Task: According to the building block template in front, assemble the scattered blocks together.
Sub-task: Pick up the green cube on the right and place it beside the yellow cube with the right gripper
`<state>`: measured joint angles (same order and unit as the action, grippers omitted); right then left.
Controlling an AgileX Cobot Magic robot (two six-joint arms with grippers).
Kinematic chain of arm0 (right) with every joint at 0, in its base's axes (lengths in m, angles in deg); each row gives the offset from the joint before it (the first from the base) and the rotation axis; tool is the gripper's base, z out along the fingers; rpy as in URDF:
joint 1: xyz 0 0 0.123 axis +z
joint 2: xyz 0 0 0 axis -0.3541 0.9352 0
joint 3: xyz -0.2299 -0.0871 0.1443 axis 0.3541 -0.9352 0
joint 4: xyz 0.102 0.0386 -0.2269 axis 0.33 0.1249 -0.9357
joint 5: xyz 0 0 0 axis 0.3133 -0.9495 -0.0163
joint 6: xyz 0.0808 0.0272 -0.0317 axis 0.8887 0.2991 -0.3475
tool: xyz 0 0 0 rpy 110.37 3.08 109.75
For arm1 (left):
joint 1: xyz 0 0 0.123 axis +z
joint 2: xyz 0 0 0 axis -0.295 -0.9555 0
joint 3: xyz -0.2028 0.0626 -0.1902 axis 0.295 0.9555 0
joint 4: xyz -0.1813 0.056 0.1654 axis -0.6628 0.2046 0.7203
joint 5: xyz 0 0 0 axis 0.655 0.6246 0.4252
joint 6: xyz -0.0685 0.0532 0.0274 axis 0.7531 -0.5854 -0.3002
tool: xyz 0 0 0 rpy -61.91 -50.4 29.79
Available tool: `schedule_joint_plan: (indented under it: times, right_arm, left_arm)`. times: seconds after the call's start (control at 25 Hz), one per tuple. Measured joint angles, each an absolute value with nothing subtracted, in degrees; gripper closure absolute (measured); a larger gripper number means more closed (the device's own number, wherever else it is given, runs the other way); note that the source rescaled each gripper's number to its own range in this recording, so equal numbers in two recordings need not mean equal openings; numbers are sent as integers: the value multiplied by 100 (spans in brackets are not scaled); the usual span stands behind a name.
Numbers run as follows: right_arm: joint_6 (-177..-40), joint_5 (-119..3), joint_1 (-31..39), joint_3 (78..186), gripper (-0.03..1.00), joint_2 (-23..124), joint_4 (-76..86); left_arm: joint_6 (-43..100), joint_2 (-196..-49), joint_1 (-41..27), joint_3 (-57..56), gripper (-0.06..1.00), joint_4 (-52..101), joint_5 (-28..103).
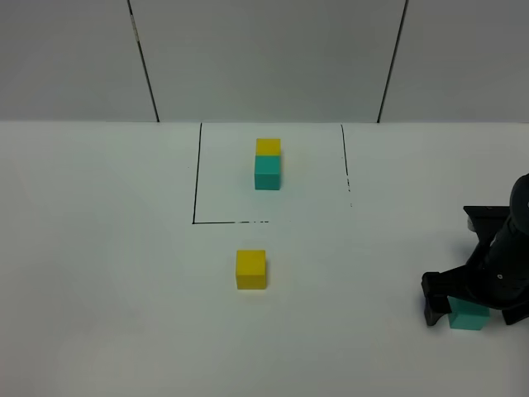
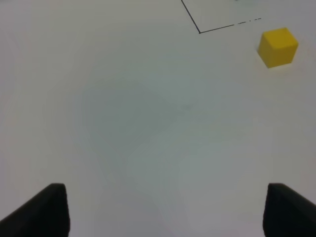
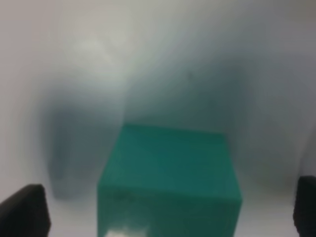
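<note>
The building block template is a yellow cube [image 1: 268, 147] joined to a teal cube [image 1: 267, 173], inside a thin black drawn outline [image 1: 197, 174] at the table's far middle. The loose yellow cube [image 1: 251, 270] sits in front of the outline and also shows in the left wrist view [image 2: 278, 46]. The loose teal cube [image 1: 468, 316] rests on the table at the right. My right gripper [image 1: 473, 308] is low over it and open, its fingertips on either side of the cube [image 3: 170, 177] with gaps. My left gripper [image 2: 165, 212] is open and empty over bare table, out of the exterior view.
The white table [image 1: 107, 273] ends at a grey panelled wall [image 1: 264, 58] behind. A corner of the drawn outline [image 2: 199, 32] shows in the left wrist view.
</note>
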<state>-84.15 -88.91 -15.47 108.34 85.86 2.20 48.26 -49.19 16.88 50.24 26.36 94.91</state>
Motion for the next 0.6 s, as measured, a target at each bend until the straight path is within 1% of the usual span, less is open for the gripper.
schedule_joint_plan:
  times: [0.12, 0.2, 0.24, 0.28, 0.36, 0.4, 0.52, 0.6]
  right_arm:
    - [-8415, -8891, -1547, 10834, -3, 8586, 218]
    - [-8415, -8891, -1547, 10834, -1, 8586, 218]
    - [-8415, -8891, -1547, 10834, 1, 8586, 218]
    - [-8408, -8891, -1547, 10834, 6, 8586, 218]
    - [-8372, -8891, -1547, 10834, 19, 8586, 218]
    - [-8372, -8891, -1547, 10834, 28, 8586, 218]
    - [-8368, -8891, -1547, 10834, 57, 8586, 218]
    - [-8361, -8891, -1547, 10834, 81, 8586, 218]
  left_arm:
    - [4826, -4919, 1688, 5024, 24, 2636, 9491]
    - [4826, -4919, 1688, 5024, 24, 2636, 9491]
    - [4826, -4919, 1688, 5024, 24, 2636, 9491]
    - [4826, -4919, 1688, 5024, 24, 2636, 9491]
    - [4826, -4919, 1688, 5024, 24, 2636, 9491]
    - [4826, -4919, 1688, 5024, 24, 2636, 9491]
    - [4826, -4919, 1688, 5024, 24, 2636, 9491]
    - [4826, -4919, 1688, 5024, 24, 2636, 9491]
